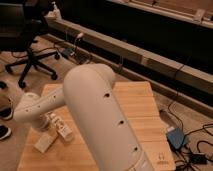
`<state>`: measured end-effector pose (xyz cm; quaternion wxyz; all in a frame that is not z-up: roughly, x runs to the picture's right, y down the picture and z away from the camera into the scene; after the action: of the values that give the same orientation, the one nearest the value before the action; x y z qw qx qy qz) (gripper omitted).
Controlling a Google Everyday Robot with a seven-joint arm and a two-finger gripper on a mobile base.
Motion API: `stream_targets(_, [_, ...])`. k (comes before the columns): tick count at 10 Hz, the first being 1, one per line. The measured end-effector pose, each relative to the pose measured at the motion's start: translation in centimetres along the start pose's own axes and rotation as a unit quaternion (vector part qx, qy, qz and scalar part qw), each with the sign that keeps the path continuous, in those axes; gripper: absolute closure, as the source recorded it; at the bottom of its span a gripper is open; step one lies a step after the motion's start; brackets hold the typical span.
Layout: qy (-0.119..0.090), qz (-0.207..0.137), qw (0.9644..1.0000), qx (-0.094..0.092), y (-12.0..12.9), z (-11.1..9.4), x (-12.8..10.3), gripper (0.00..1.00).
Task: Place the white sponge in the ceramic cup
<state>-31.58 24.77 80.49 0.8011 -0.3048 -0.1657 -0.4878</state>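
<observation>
The wooden table (145, 107) shows bare boards to the right of the arm (95, 115) and along the far edge; its left edge runs close by the arm's elbow; an office chair (30, 40) stands well off on the floor; the gripper (56, 126) sits low over the table's left part, closed, though what it holds, if anything, is unclear; the white sponge (45, 142), a small pale flat block, lies just beside it toward the near-left corner.

camera position: high, behind the arm (95, 115), very near it
camera direction: down over the worktop (140, 107)
gripper (56, 125): low left
</observation>
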Motion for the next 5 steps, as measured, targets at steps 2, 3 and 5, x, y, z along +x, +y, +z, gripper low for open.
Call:
stream_targets(2, [-0.001, 0.001, 1.0, -0.004, 0.13, 0.26, 0.04, 0.5])
stream_targets(3, [-0.001, 0.002, 1.0, -0.006, 0.21, 0.38, 0.05, 0.5])
stream_targets(5, [-0.002, 0.003, 1.0, -0.008, 0.34, 0.53, 0.11, 0.5])
